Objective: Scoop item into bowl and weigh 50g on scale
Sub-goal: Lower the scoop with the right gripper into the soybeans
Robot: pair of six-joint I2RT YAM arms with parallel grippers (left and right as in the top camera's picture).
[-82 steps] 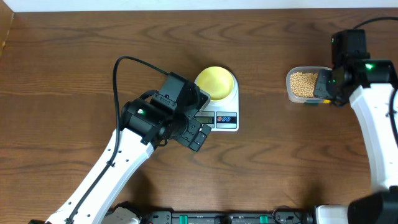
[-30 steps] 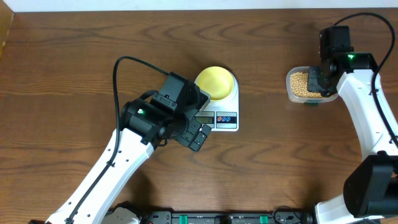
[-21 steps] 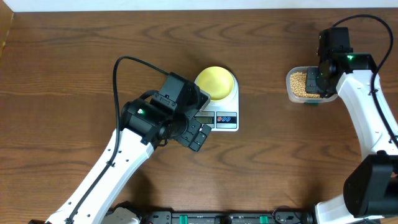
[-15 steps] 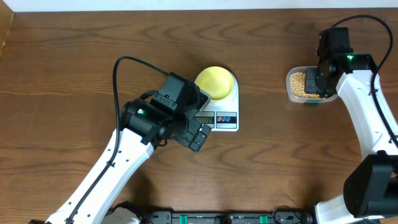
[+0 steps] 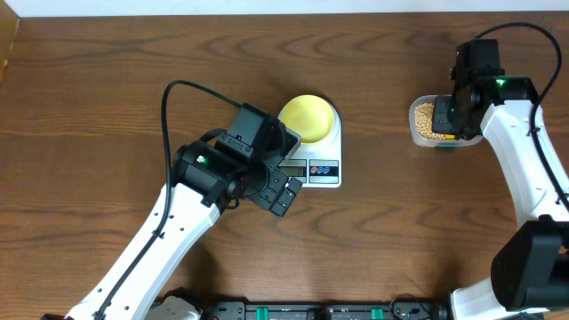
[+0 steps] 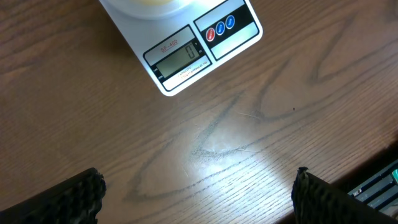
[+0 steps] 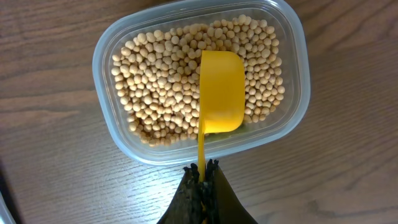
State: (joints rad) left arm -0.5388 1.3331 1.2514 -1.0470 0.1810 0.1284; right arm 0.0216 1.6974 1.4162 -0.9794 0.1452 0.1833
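The pale-yellow bowl (image 5: 308, 118) rests on the white scale (image 5: 313, 153), whose display (image 6: 177, 57) reads zero. The tan beans (image 7: 168, 81) fill a clear tub (image 5: 425, 122) at the right. My right gripper (image 7: 203, 172) is shut on the thin handle of a bright yellow scoop (image 7: 221, 91), whose empty cup hangs over the beans inside the tub. My left gripper (image 5: 283, 190) stands open above bare table just in front of the scale, its two fingertips (image 6: 81, 193) far apart with nothing between them.
The left arm (image 5: 169, 231) stretches from the front left towards the scale. The right arm (image 5: 524, 160) comes along the right edge. A light wall strip (image 5: 284, 7) borders the far side of the table.
The right gripper has shifted slightly left over the tub with the scoop. The left arm, bowl and scale have not moved.
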